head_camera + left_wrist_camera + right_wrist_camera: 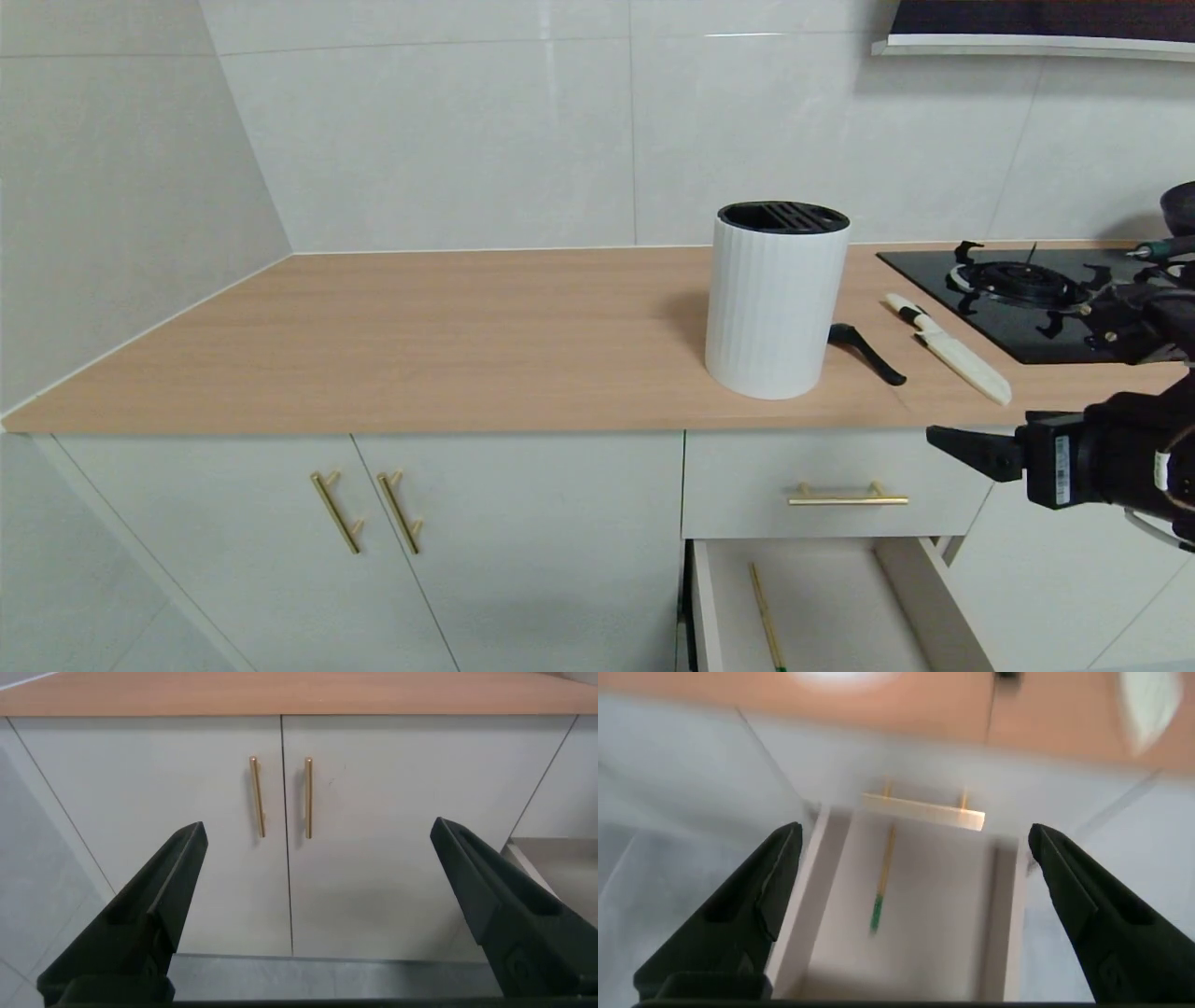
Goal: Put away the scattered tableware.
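**Wood desk, two pieces left out, drawer pulled open**

Largest first: wood-grain desk (420,336), with everything it carries gathered toward its right end. Next, black gas hob (1018,299), set into the far right corner. Then white ribbed holder (775,308), upright, slotted black top facing up, probably meant for blades. Below the desk edge, open drawer (840,597), pulled out beneath a closed drawer (747,476), presumably left so to receive long pieces. Further left, cupboard doors (374,859), shut, brass handles side by side.

Right end effector (913,838) hanging above the open drawer, jaws spread wide, nothing between them. Left end effector (318,829) low in front of the cupboard doors, likewise wide open and empty, well apart from any tableware.

Smaller things: white knife (950,348) flat on the desk between holder and hob, blade end toward the front edge. Black handle (866,352) just beside the holder's base, its far end hidden behind it, so cannot tell what kind of utensil. Smallest: wooden chopstick (764,607), green-tipped, lying lengthwise in the open drawer.

Judged from the layout: one piece stowed, two to go. Holder close enough to the black handle to crowd a grasp there; hob edge near the knife.
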Motion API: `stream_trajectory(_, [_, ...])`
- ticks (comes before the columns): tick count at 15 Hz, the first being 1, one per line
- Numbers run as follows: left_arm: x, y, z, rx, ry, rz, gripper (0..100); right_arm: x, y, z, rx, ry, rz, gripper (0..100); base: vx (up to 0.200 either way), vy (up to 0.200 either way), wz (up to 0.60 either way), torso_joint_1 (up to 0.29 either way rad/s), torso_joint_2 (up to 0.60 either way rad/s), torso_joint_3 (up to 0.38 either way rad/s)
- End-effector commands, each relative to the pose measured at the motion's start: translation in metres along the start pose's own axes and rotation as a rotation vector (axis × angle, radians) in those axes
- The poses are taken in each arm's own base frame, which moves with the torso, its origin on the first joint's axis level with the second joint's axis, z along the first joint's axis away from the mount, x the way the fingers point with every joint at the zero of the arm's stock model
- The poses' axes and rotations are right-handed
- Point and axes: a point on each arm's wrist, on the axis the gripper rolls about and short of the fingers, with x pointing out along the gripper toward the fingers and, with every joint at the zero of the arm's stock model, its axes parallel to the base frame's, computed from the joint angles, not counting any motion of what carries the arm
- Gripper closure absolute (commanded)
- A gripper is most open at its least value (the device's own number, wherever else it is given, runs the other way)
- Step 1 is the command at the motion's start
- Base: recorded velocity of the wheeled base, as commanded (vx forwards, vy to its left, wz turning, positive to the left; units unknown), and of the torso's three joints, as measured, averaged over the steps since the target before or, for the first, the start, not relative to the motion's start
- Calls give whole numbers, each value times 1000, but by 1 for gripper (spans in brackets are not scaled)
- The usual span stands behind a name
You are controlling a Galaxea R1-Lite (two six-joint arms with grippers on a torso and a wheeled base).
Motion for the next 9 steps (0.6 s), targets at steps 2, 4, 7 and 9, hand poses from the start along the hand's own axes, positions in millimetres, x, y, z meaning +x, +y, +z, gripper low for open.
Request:
stream_trajectory(2, [0, 0, 0, -1, 0, 0, 0, 52, -28, 19, -50, -29, 10, 0, 0, 0, 0, 0, 0, 0])
stream_trajectory(4, [0, 0, 0, -1, 0, 0, 0, 96, -56, 35, -74, -27, 71, 0, 0, 0, 0, 0, 0, 0])
stream_trajectory(7, [0, 0, 0, -1, 0, 0, 0, 131, -72, 47, -91, -39, 84, 0, 0, 0, 0, 0, 0, 0])
stream_trajectory(9, [0, 0, 0, -1, 0, 0, 0, 155, -75, 37, -109, 0, 93, 0, 0, 0, 0, 0, 0, 0])
